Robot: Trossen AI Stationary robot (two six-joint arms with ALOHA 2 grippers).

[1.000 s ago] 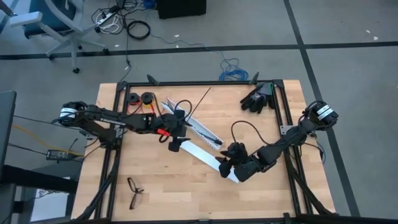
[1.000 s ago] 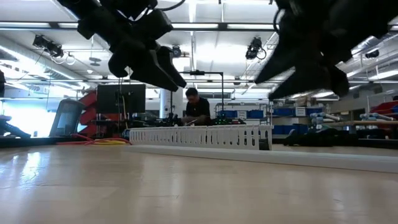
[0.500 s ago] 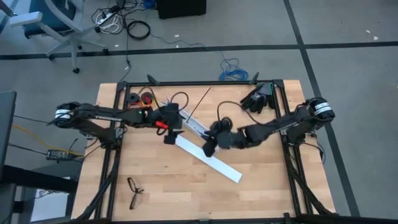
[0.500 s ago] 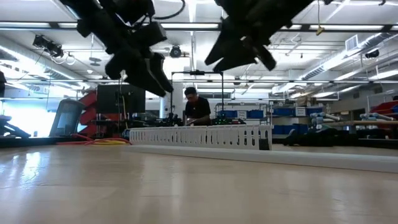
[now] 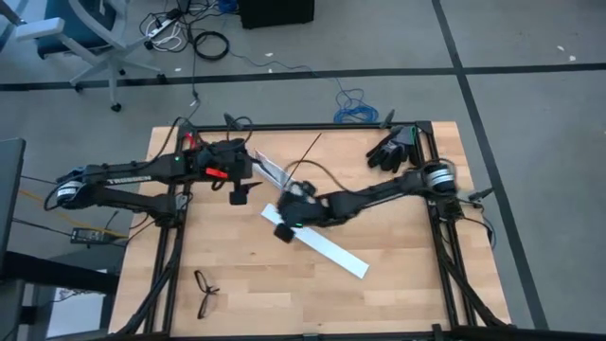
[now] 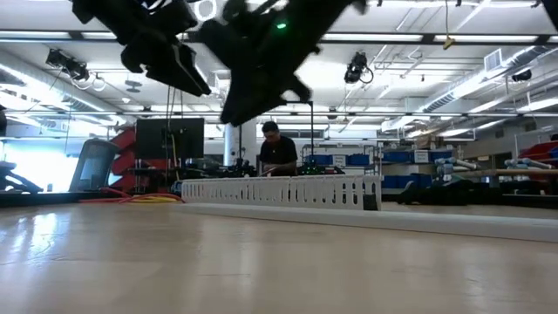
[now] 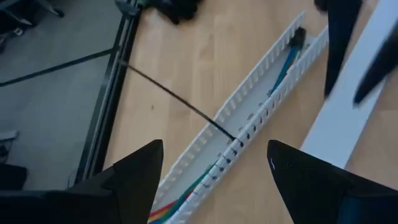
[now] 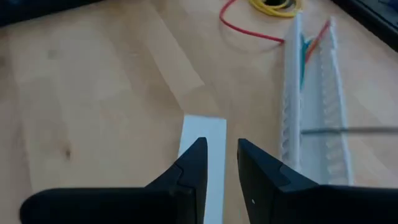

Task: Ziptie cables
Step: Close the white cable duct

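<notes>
while the left gripper (image 7: 214, 180) hovers with fingers spread over the slotted rail (image 7: 261, 106) holding the cables (image 7: 283, 68) — the ziptie (image 7: 174, 96) lies across it — the right gripper (image 8: 217, 165), fingers nearly together and empty, hangs above the flat white cover (image 8: 202, 143).

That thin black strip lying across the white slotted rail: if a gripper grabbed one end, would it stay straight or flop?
Probably it would droop a little yet spring back: the ziptie lies straight and is very thin. It looks very light, so a nudge would likely slide it off the rail. Being so thin, it may be hard to pinch.
</notes>
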